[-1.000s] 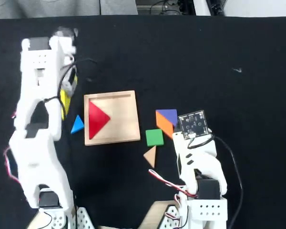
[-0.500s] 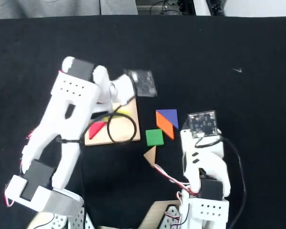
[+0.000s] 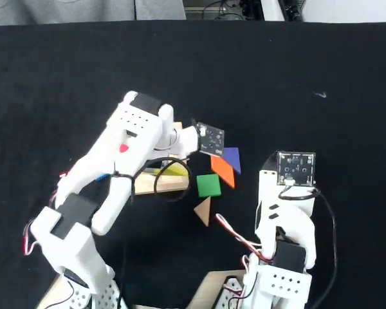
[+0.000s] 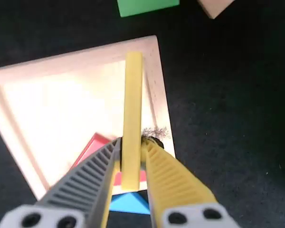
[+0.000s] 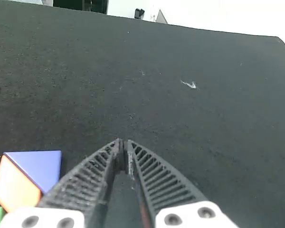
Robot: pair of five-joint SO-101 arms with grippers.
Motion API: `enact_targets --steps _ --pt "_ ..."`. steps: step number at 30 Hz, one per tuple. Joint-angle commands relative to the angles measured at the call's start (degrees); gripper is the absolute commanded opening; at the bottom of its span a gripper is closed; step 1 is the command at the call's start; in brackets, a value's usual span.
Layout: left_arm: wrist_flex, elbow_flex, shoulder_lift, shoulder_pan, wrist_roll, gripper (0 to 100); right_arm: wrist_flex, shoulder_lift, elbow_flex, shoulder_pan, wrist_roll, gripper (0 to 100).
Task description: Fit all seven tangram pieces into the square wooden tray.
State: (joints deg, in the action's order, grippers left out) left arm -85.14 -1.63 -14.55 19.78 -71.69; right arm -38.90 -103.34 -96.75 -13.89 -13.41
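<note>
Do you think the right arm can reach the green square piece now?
Probably yes. The green square piece lies uncovered on the black table, close to the right gripper, with nothing on top. That gripper is shut, so it must open first.

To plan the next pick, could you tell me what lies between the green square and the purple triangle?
The orange piece lies between the green square and the purple triangle, as the high view shows.

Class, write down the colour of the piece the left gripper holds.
Yellow; the piece in the left gripper shows best in the left wrist view.
</note>
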Motion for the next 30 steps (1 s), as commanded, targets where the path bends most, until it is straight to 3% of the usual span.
enact_targets --steps 1,9,23,30 --pt "0.7 2.6 -2.6 -0.2 -0.7 3 1.5 -4.9 0.2 -1.0 0.5 1.2" --pt "0.4 2.3 -5.6 -0.4 -0.1 3 1.5 -4.9 0.2 -1.0 0.5 1.2" --pt "0.3 4.7 -5.6 1.7 13.8 3 1.4 -4.9 0.2 -0.9 0.5 1.2" --pt "0.3 8.0 -5.6 1.5 16.9 3 1.3 -4.9 0.2 -0.9 0.5 1.2"
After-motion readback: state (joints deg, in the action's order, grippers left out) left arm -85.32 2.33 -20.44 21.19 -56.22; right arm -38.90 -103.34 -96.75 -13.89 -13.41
